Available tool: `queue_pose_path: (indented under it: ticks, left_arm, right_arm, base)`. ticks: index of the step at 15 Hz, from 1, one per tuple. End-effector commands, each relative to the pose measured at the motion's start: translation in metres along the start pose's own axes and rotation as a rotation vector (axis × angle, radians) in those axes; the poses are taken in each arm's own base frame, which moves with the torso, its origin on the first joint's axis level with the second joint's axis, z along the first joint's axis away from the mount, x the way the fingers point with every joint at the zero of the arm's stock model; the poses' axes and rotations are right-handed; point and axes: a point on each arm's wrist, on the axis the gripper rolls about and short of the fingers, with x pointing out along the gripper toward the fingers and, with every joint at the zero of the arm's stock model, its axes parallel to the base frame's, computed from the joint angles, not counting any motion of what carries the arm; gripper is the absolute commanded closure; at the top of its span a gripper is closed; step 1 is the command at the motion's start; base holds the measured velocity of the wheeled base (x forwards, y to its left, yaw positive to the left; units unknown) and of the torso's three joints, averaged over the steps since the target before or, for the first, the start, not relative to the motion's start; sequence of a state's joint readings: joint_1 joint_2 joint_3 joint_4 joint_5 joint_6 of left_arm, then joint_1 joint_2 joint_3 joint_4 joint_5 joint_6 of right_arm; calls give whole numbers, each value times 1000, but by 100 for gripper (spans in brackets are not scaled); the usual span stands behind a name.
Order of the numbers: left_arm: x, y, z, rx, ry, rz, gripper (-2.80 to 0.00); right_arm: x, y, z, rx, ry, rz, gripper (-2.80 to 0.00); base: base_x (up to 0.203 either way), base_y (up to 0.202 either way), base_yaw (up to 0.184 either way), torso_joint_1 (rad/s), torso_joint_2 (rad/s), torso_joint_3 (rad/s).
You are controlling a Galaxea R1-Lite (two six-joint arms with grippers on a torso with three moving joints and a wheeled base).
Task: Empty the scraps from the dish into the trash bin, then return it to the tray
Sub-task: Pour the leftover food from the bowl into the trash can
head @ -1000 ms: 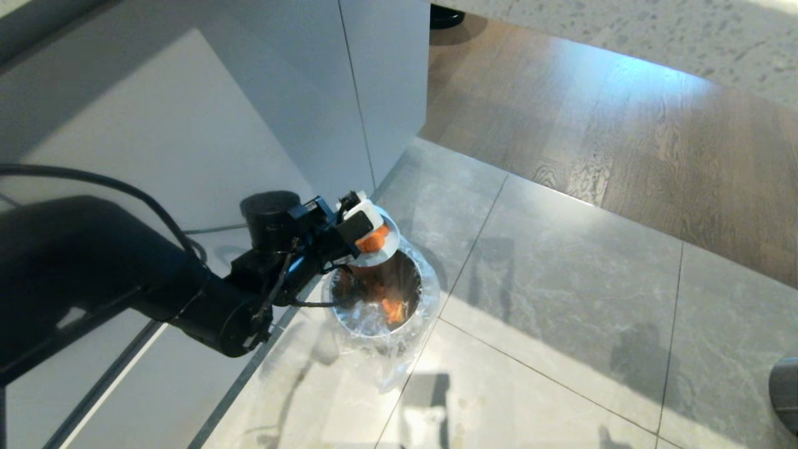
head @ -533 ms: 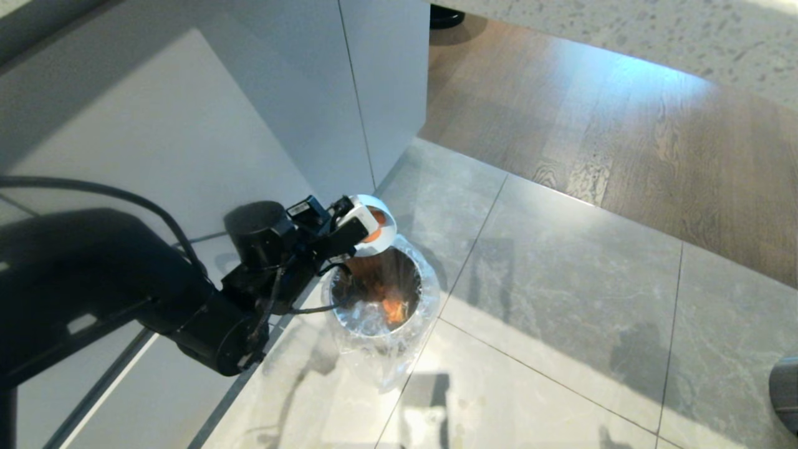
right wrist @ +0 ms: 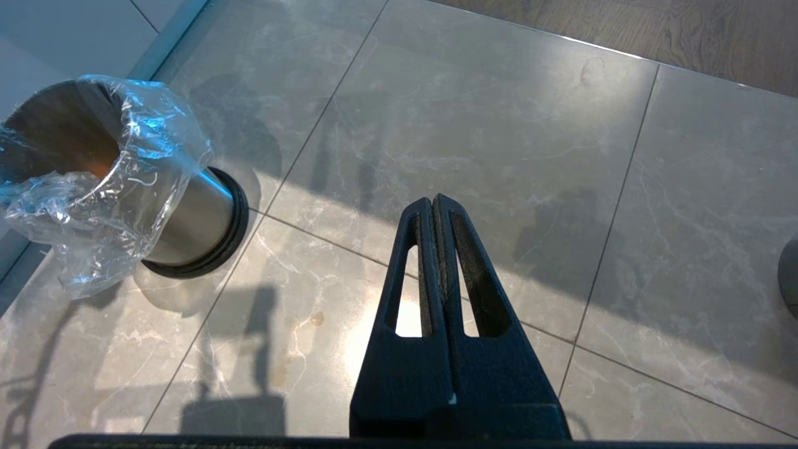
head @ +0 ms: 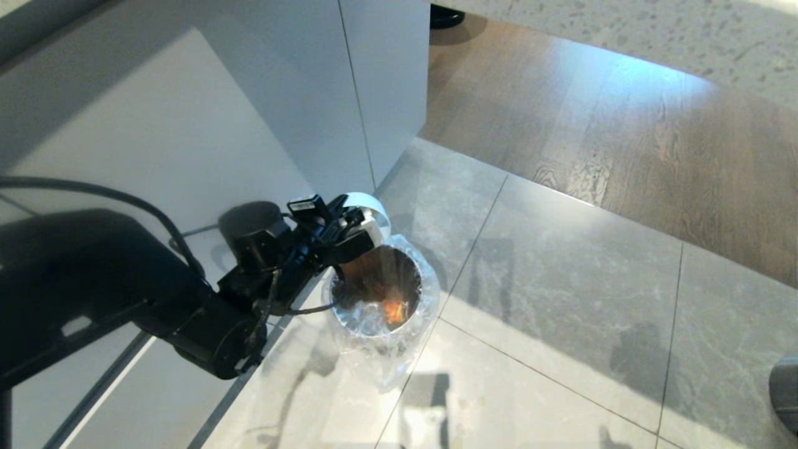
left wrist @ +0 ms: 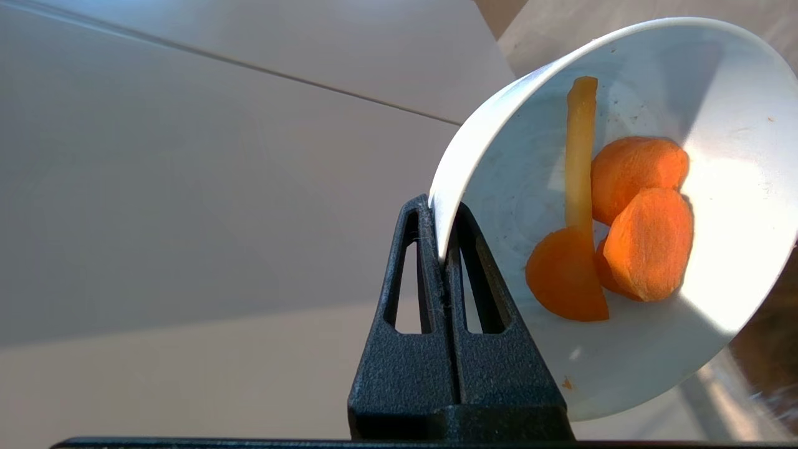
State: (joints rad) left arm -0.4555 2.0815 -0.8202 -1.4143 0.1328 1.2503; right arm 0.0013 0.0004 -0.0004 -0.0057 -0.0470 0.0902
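Dish (left wrist: 717, 93) tipped over trash bin (head: 380, 324), scraps (left wrist: 623, 237) (carrot slices, yellow stick) inside, left gripper (left wrist: 444, 249) pinching its rim.

Left arm reaching in from the left, wrist rolled over, left end effector (left wrist: 444, 249) pinched tight with one finger on either side of a thin rim. Right end effector (right wrist: 434, 249) hanging low over the floor, fingers pressed together, gripping nothing.
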Motion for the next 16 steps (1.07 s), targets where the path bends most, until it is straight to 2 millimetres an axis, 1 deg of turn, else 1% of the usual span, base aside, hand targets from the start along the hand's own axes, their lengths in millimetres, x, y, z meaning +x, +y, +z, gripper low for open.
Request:
queue_pose_path:
  ticks: [1, 4, 8, 12, 15, 16]
  left_arm:
    - [0, 5, 2, 37, -5, 19, 0]
    - [1, 5, 3, 137, -6, 20, 0]
    - [2, 3, 6, 223, -9, -1, 0]
    - [4, -3, 16, 257, -28, -49, 0]
    - [9, 2, 26, 386, -47, -22, 0]
    - [9, 2, 28, 403, -45, -15, 0]
  right_arm:
    - [0, 0, 0, 0, -1, 0, 0]
    - [0, 0, 0, 0, -1, 0, 0]
    - [0, 0, 0, 0, -1, 0, 0]
    - [0, 0, 0, 0, -1, 0, 0]
    - [0, 0, 0, 0, -1, 0, 0]
    - [0, 0, 0, 0, -1, 0, 0]
  base:
    - [0, 0, 0, 0, 0, 0]
    - [0, 0, 0, 0, 0, 0]
    - [0, 0, 0, 0, 0, 0]
    - [0, 0, 0, 0, 0, 0]
    - [0, 0, 0, 0, 0, 0]
    - [0, 0, 0, 0, 0, 0]
